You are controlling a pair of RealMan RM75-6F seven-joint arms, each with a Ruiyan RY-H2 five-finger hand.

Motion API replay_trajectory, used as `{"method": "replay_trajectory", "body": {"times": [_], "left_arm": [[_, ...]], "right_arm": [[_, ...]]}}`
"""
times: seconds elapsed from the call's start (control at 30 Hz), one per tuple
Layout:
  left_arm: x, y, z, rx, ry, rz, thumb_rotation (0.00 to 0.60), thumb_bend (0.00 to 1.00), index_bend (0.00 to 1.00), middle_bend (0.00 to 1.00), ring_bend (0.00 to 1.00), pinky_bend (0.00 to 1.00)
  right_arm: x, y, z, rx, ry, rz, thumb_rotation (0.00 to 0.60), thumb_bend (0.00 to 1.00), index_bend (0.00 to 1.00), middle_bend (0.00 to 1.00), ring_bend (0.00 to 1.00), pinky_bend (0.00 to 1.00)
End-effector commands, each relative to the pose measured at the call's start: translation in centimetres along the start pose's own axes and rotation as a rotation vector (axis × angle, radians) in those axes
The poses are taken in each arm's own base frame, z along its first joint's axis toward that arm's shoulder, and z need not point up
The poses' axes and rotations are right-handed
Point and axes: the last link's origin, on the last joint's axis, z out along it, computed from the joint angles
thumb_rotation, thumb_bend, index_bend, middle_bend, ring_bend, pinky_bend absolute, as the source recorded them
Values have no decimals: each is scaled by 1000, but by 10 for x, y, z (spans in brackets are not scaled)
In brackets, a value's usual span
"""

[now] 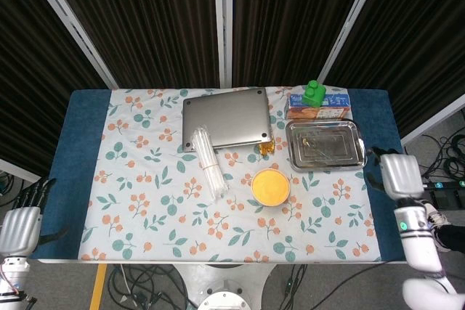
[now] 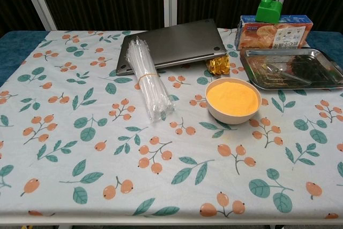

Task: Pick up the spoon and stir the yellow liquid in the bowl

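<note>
A white bowl (image 1: 270, 186) (image 2: 233, 99) of yellow liquid stands right of the table's middle. The spoon (image 1: 320, 144) (image 2: 289, 74) lies loose in the metal tray (image 1: 290, 147) (image 2: 284, 87) just behind and to the right of the bowl. My right hand (image 1: 397, 175) hangs past the table's right edge, beside the tray's near corner. It holds nothing, and it is outside the chest view. My left hand (image 1: 22, 224) is off the table's near left corner with its fingers spread and nothing in them.
A closed grey laptop (image 1: 225, 117) (image 2: 171, 44) lies at the back middle. A bundle of clear straws (image 1: 207, 159) (image 2: 147, 79) lies left of the bowl. A gold wrapper (image 2: 218, 66) and an orange box (image 1: 317, 105) (image 2: 273, 31) with a green block (image 2: 268, 8) are near the tray.
</note>
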Motion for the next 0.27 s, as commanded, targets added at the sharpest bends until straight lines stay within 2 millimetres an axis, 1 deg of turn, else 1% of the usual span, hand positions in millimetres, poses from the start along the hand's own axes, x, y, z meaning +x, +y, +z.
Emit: {"method": "replay_trajectory", "body": {"times": [0.03, 0.1, 0.13, 0.2, 0.27], "left_arm": [[1, 2, 1, -4, 1, 3, 600, 51, 131, 117, 99, 126], [2, 4, 2, -7, 2, 6, 600, 51, 131, 117, 99, 126], [2, 5, 2, -9, 2, 7, 600, 51, 131, 117, 99, 126], [3, 7, 3, -11, 3, 7, 600, 51, 131, 117, 98, 126], [3, 9, 4, -14, 1, 9, 600, 51, 131, 117, 98, 126]], "right_arm": [[11, 29, -71, -2, 20, 55, 600, 243, 140, 186, 66, 235], [11, 33, -89, 4, 54, 69, 600, 244, 120, 158, 34, 190], [10, 34, -96, 4, 66, 77, 600, 244, 119, 156, 32, 183], [8, 35, -109, 4, 86, 95, 600, 244, 119, 156, 32, 177], [9, 36, -115, -2, 99, 109, 600, 244, 119, 157, 32, 177]]}}
